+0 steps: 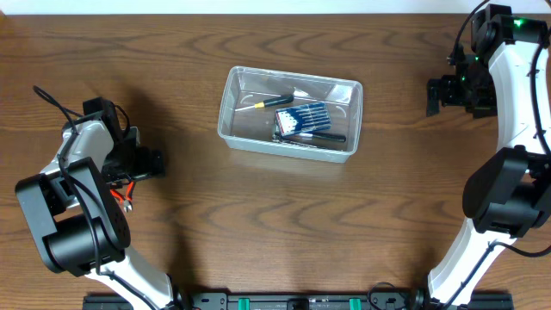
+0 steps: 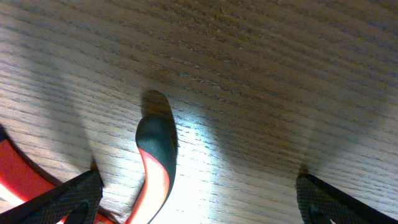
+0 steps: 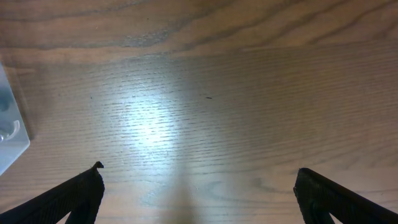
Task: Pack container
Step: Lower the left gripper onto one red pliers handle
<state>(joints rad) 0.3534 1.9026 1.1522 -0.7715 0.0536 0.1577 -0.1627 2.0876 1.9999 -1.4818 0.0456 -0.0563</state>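
Note:
The clear container [image 1: 231, 103] sits at the table's centre back. It holds a yellow-tipped screwdriver [image 1: 274, 101], a blue bit set [image 1: 301, 120] and a black tool [image 1: 325, 136]. A corner of the container shows in the right wrist view [image 3: 9, 134]. My left gripper [image 2: 198, 198] is open low over the table at the left, its fingers either side of a red-and-black handle of pliers [image 2: 155, 165]. The pliers show in the overhead view [image 1: 126, 191] under the left arm. My right gripper [image 3: 198, 186] is open and empty over bare wood at the far right.
The brown wooden table [image 1: 284, 224] spans the view. The left arm's body [image 1: 73, 220] fills the lower left, and the right arm [image 1: 508, 172] runs along the right edge. A dark rail lies along the front edge [image 1: 293, 301].

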